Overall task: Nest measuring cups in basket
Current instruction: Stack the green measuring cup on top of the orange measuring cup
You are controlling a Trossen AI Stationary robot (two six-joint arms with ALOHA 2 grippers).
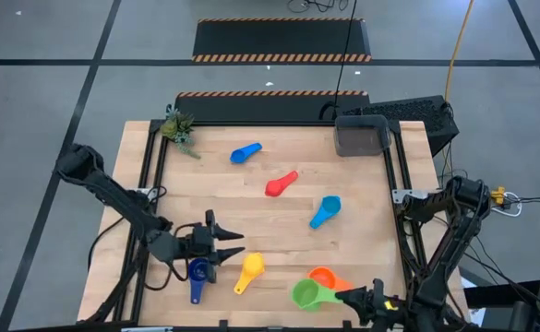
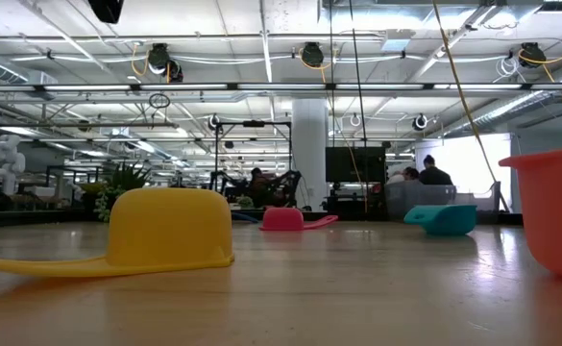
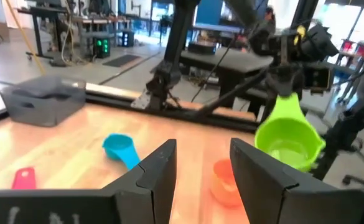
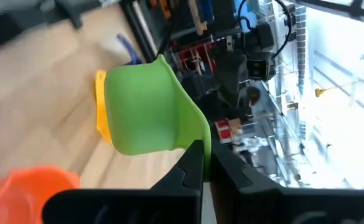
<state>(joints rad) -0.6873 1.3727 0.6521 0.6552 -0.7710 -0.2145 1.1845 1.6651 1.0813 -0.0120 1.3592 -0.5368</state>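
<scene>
My right gripper (image 1: 362, 297) is at the table's near right edge, shut on the green cup (image 1: 306, 295), which is beside the orange cup (image 1: 323, 276). My left gripper (image 1: 222, 242) hovers open at the near left and touches nothing. The navy cup (image 1: 198, 277) lies just on its near side and the yellow cup (image 1: 249, 269) to its right, mouth down. The light blue cup (image 1: 325, 210), red cup (image 1: 282, 183) and blue cup (image 1: 245, 152) lie scattered mid-table. The dark grey basket (image 1: 362, 136) stands at the far right corner. My right gripper pinches the green cup's handle (image 4: 194, 138) between its two fingers, coming from the table's right side. The cup (image 3: 287, 140) is lifted clear of the table, tilted, with its bowl hanging beyond and below the fingers.
A black keyboard (image 1: 408, 111) lies beyond the basket, off the table's far right corner. A small plant (image 1: 179, 129) sits at the far left corner. Bare wood lies between the light blue cup and the basket.
</scene>
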